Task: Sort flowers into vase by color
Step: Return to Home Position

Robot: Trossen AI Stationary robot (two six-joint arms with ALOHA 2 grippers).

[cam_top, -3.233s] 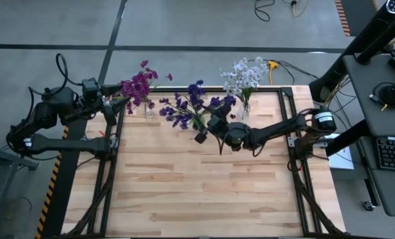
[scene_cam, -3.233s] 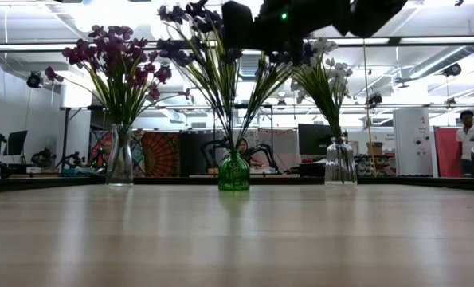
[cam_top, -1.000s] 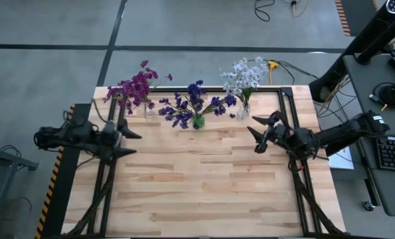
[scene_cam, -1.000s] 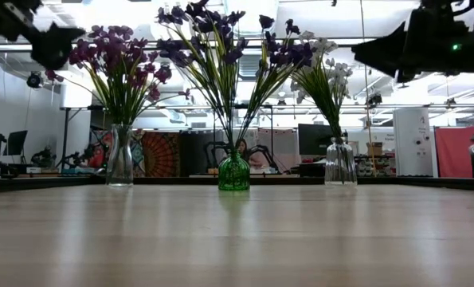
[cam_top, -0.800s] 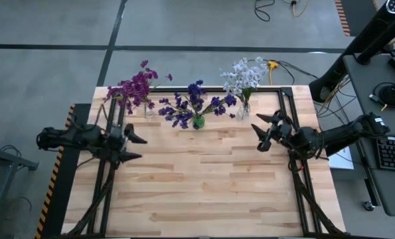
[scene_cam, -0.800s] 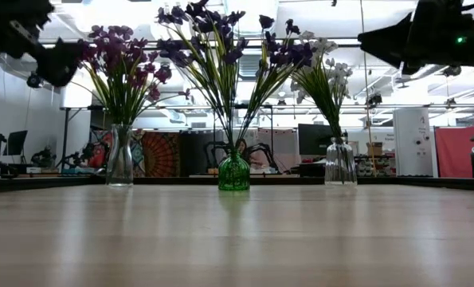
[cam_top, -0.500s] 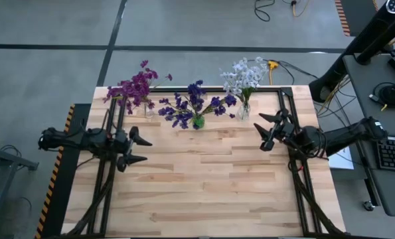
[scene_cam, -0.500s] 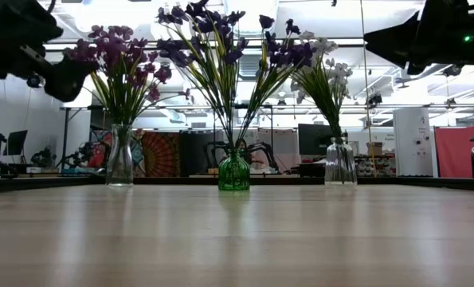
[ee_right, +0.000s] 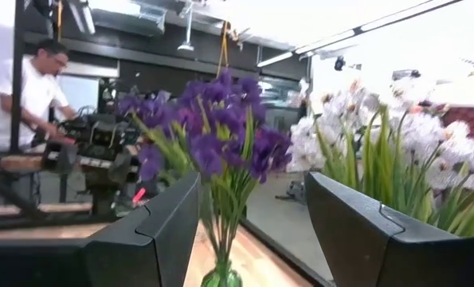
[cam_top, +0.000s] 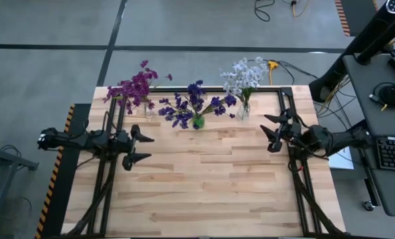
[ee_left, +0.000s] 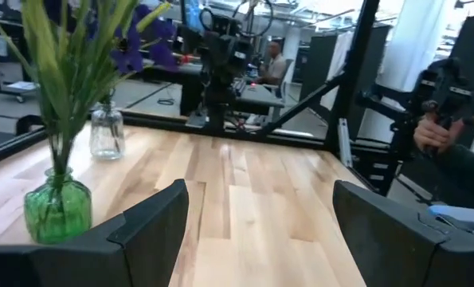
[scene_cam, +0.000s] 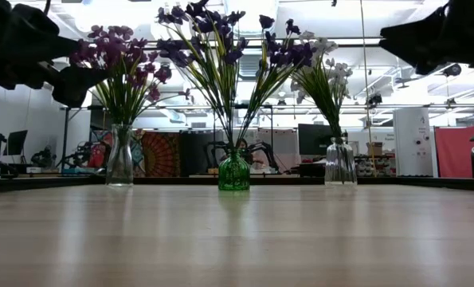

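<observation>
Three vases stand in a row along the table's far edge. The magenta-purple flowers (cam_top: pixel 137 86) stick in a clear vase (scene_cam: pixel 119 155) at the left. The dark blue-violet flowers (cam_top: pixel 194 103) are in a green vase (scene_cam: pixel 234 171) in the middle. The pale white flowers (cam_top: pixel 243 76) are in a clear vase (scene_cam: pixel 340 163) at the right. My left gripper (cam_top: pixel 144 147) hangs open at the table's left side, pointing level toward the right. My right gripper (cam_top: pixel 271 133) hangs open at the right side, near the white flowers. Neither holds anything.
Black frame rails (cam_top: pixel 107 179) run along the table's left and right sides under the arms. Bare wooden tabletop (cam_top: pixel 204 179) spreads in front of the vases. A person in a white shirt (ee_right: pixel 37 88) stands beyond the table; a desk with a keyboard (cam_top: pixel 390 153) is at the right.
My left gripper has sunk and gone a little toward the table's middle, staying open. My right gripper has drawn back toward the table's right edge, away from the vases, its gap unchanged. The flowers and vases have stayed put.
</observation>
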